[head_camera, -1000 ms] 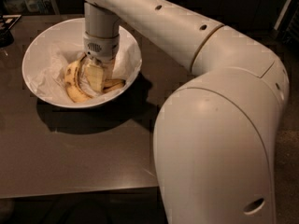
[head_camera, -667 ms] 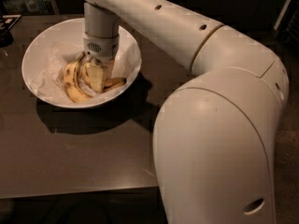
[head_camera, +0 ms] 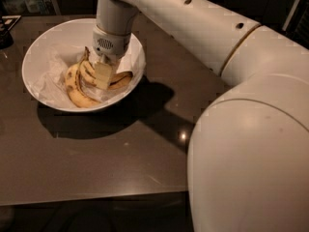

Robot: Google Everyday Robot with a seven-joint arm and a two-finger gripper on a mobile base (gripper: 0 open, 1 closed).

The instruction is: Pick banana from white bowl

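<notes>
A white bowl (head_camera: pixel 52 35) is seen on a dark worktop (head_camera: pixel 120 153), near the worktop's far left corner. The bowl is lined with crumpled white paper (head_camera: pixel 48 79).

Two bananas are seen inside the bowl, just left of its middle. The banana (head_camera: pixel 87 71), slim, curved and streaked with brown, is propped with its dark stem pointing up toward the bowl's far rim. A thicker, paler banana (head_camera: pixel 72 88) with small brown spots is laid against it on the side nearer the bowl's left rim. A browned yellow end (head_camera: pixel 121 79) shows toward the bowl's right rim; which banana it belongs to cannot be told.

The gripper (head_camera: pixel 103 79) is lowered into the bowl, close to its middle, and is set directly against the slim banana, partly covering it. It is shut, but whether it holds the fruit cannot be told.

The white arm (head_camera: pixel 193 18) is stretched from the bowl toward the right, where the large rounded robot body (head_camera: pixel 251 168) is seen, well apart from the bowl.
</notes>
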